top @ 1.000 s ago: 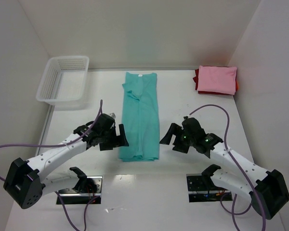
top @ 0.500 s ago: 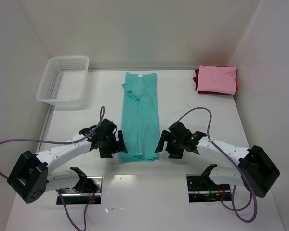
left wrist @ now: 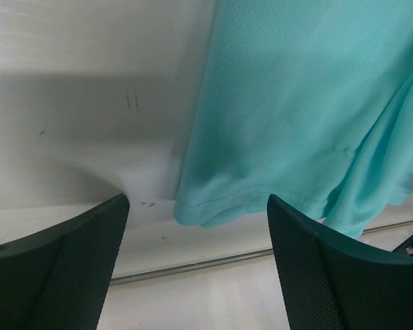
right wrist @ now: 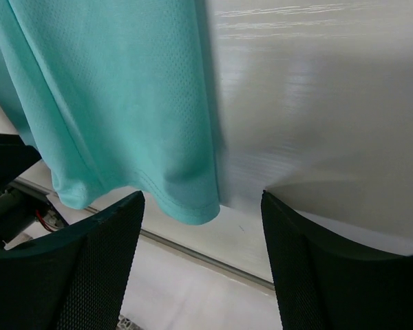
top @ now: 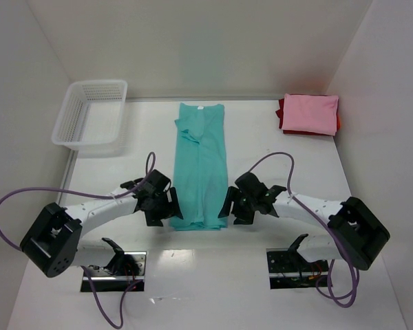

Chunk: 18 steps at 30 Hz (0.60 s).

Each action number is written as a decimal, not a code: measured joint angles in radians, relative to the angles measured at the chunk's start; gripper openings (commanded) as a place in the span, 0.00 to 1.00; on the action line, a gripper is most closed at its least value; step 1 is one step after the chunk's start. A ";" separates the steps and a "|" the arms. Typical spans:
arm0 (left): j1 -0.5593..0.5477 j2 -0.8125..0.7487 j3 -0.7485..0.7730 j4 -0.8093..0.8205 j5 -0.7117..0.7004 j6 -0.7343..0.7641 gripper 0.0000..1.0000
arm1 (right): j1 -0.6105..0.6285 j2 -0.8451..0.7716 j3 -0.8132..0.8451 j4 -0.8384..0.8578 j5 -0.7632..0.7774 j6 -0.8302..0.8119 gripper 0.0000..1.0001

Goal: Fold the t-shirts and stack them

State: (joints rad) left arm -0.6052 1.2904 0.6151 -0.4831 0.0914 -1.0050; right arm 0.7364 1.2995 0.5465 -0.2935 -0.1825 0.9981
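Teal-green short-sleeved cloth shirt (top: 201, 165): flat, lengthwise on white bench (top: 282, 158), collar far.
Left fingers (left wrist: 62, 261): spread wide, empty; hem's left corner lies between them.
Right fingers (right wrist: 316, 261): spread wide, empty; hem's right corner lies between them.

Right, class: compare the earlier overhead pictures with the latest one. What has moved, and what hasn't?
Both arms swung inward: the left fingers and right fingers now straddle the teal shirt's near hem corners, one each, open, gripping nothing. The shirt itself, the pink shirt on the red shirt, and the basket stayed put.
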 measured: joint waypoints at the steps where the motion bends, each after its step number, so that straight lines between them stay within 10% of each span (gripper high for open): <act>1: 0.000 0.004 0.000 0.006 0.000 -0.002 0.85 | 0.002 0.001 0.000 0.002 0.000 0.000 0.69; 18: 0.000 0.046 0.009 0.058 0.015 -0.020 0.70 | 0.020 0.021 0.003 0.022 -0.021 0.005 0.53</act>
State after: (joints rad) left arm -0.6052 1.3360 0.6243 -0.4249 0.1064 -1.0255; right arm 0.7565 1.3210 0.5499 -0.2717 -0.2033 1.0030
